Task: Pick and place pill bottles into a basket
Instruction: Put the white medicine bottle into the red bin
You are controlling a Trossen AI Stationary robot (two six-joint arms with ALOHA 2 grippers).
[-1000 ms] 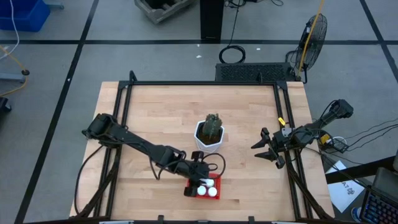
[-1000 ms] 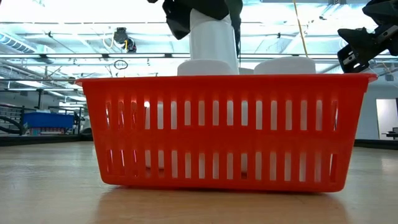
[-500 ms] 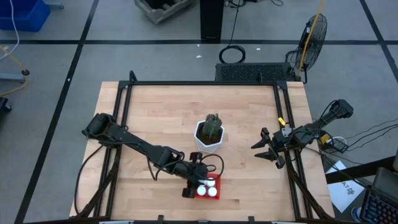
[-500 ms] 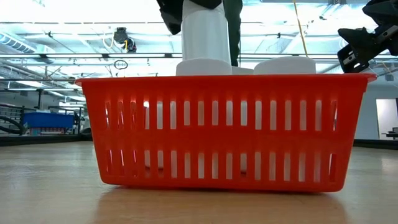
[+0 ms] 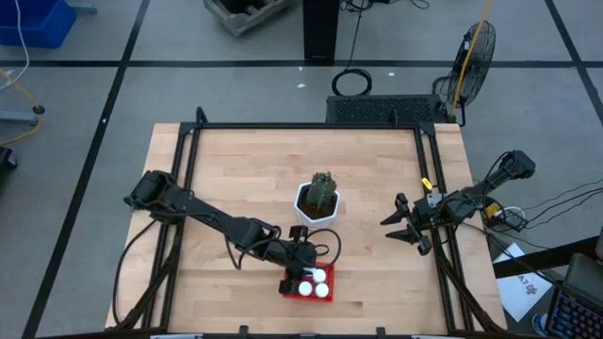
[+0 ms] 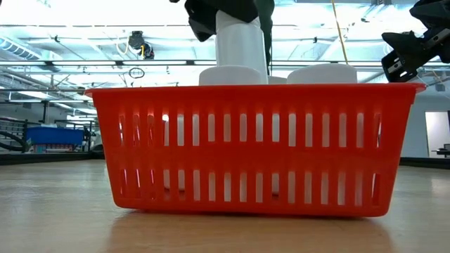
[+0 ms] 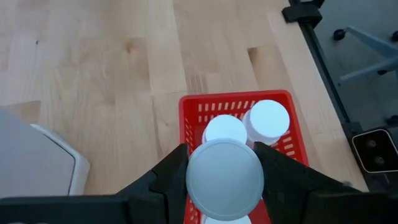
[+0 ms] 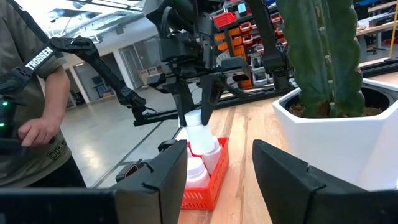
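The left hand (image 7: 225, 177) grips a smooth white cylindrical pill bottle (image 7: 225, 180) above the red slatted plastic basket (image 6: 256, 147); the right hand (image 5: 403, 229) idles open.

Left arm: reaching over the basket (image 5: 308, 282), left gripper (image 5: 300, 268) clamping a pill bottle (image 6: 241, 43).
Right arm: waiting beyond the basket, right gripper (image 5: 398, 226) spread.

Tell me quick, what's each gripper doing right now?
Left gripper: shut on a small white cylindrical pill bottle above the red mesh basket.
Right gripper: open, empty.
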